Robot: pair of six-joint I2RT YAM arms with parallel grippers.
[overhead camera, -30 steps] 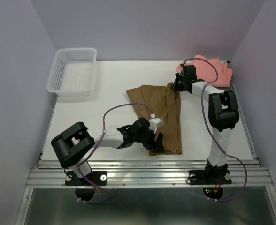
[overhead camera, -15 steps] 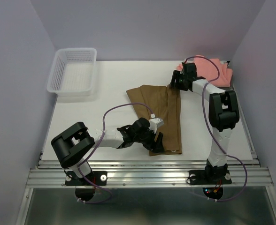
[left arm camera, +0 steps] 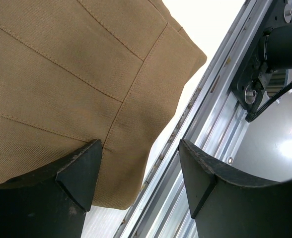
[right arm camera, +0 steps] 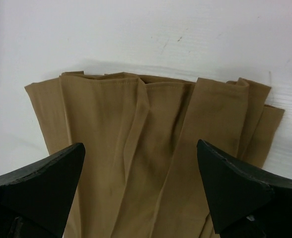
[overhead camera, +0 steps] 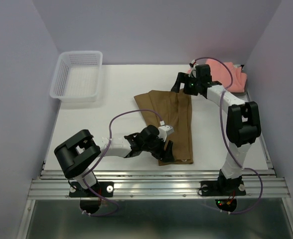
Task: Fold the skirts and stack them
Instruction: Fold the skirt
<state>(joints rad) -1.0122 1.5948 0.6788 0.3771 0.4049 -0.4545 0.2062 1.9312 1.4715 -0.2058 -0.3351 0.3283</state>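
Note:
The olive-brown pleated skirt (overhead camera: 172,119) lies folded into a long strip in the middle of the table. My left gripper (overhead camera: 165,149) hovers open over its near corner (left arm camera: 61,74), one finger above the cloth and the other above the rail. My right gripper (overhead camera: 180,84) is wide open just above the skirt's far edge (right arm camera: 151,124), with nothing held between the fingers (right arm camera: 141,183). A salmon-pink skirt (overhead camera: 232,75) lies bunched at the back right corner, behind the right arm.
A white mesh basket (overhead camera: 77,75) stands at the back left. The metal rail (overhead camera: 156,181) runs along the table's near edge, right next to the skirt's near corner (left arm camera: 210,114). Purple walls close in on three sides.
My right gripper has opened, let go of the brown skirt's far end, and shifted a little left. The left arm has not moved.

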